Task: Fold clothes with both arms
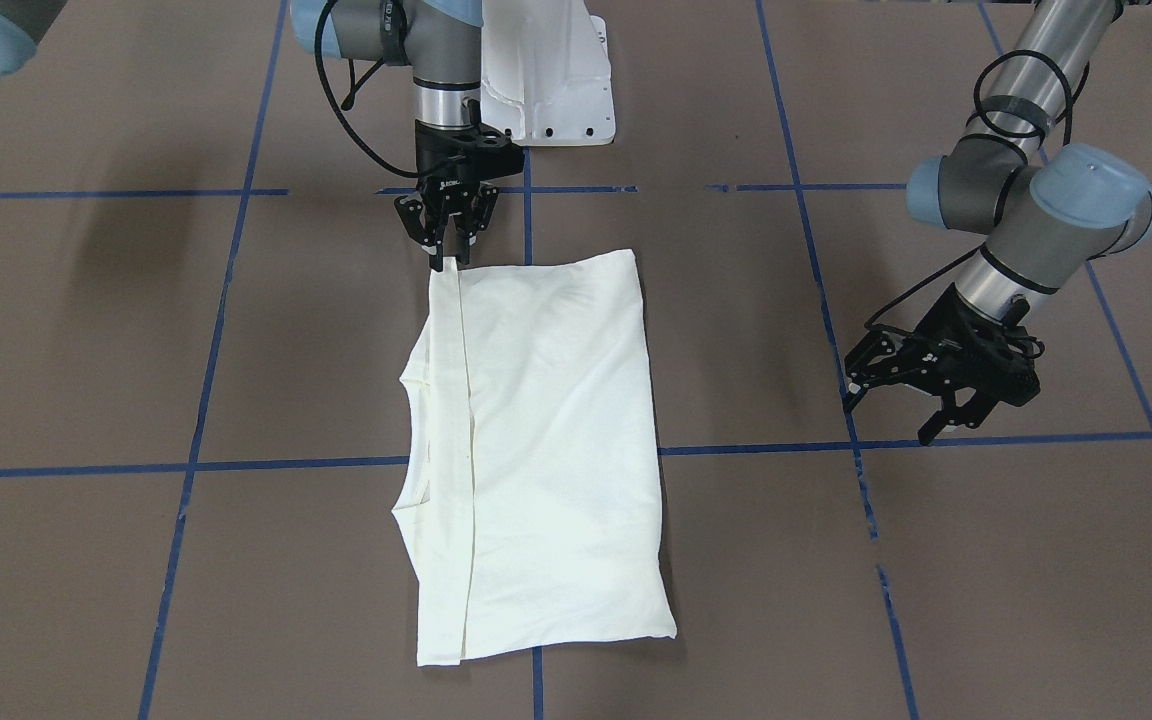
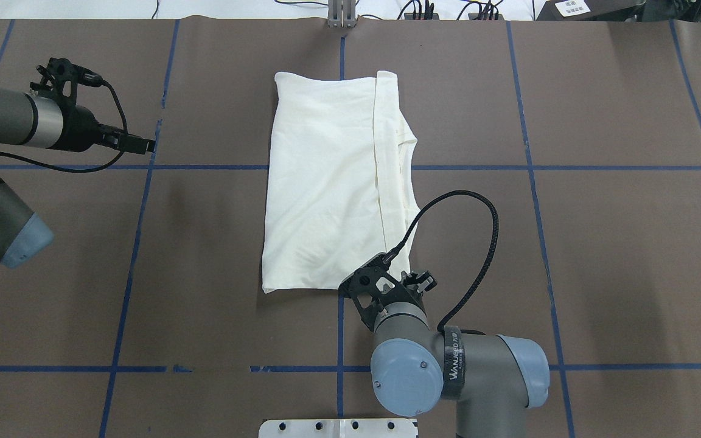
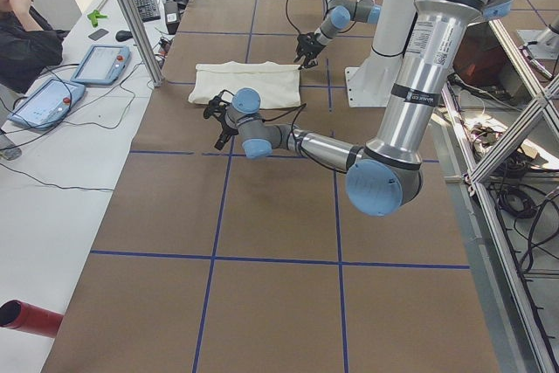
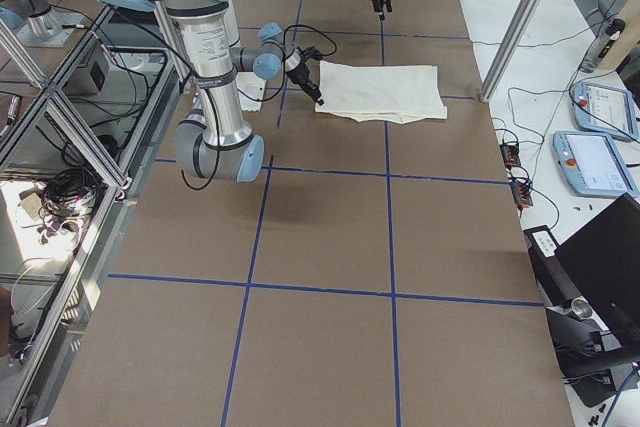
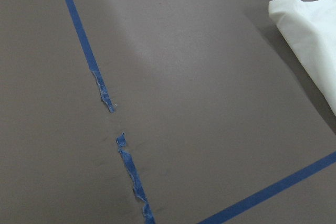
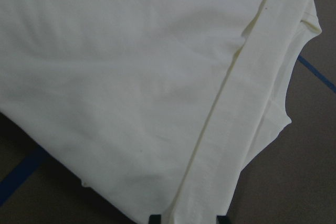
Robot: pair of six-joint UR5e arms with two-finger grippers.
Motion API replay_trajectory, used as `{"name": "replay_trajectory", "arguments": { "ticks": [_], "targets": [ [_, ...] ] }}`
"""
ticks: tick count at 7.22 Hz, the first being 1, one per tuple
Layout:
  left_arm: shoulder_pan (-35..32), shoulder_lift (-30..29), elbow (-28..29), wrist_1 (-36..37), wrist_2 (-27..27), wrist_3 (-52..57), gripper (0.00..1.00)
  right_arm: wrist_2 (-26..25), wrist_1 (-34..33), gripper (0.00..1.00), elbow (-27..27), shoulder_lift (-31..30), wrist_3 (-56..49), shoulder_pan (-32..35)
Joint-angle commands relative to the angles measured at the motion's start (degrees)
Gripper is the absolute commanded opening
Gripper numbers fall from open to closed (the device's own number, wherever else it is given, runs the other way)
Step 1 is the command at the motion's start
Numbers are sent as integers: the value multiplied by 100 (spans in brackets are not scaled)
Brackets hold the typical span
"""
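Observation:
The cream shirt [image 1: 536,430] lies folded flat in a long rectangle at mid-table, plain side up, with its hem strip along one long edge; it also shows from overhead [image 2: 332,182]. My right gripper [image 1: 448,255] points down at the shirt's robot-side corner. Its fingertips [image 6: 220,219] stand a little apart, straddling the hem, and the cloth lies unpinched between them. My left gripper [image 1: 891,415] is open and empty, hovering over bare table well off the shirt's left side. A corner of the shirt [image 5: 310,40] shows in the left wrist view.
The white pedestal base [image 1: 551,85] stands just behind the right gripper. Blue tape lines cross the brown table, torn in places [image 5: 107,98]. An operator [image 3: 22,37] sits beyond the table's far edge beside tablets.

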Motion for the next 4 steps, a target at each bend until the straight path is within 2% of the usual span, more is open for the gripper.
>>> {"name": "replay_trajectory", "arguments": {
  "ticks": [1,3,4],
  "targets": [
    [0,0,0,0,-10,0,100,129,-3,30,-32,7,-4,-5],
    [0,0,0,-9,-10,0,100,130,6,0,-32,16,13,21],
    [9,0,9,-9,8,0,100,156,41,0,29,33,118,91]
  ]
}}
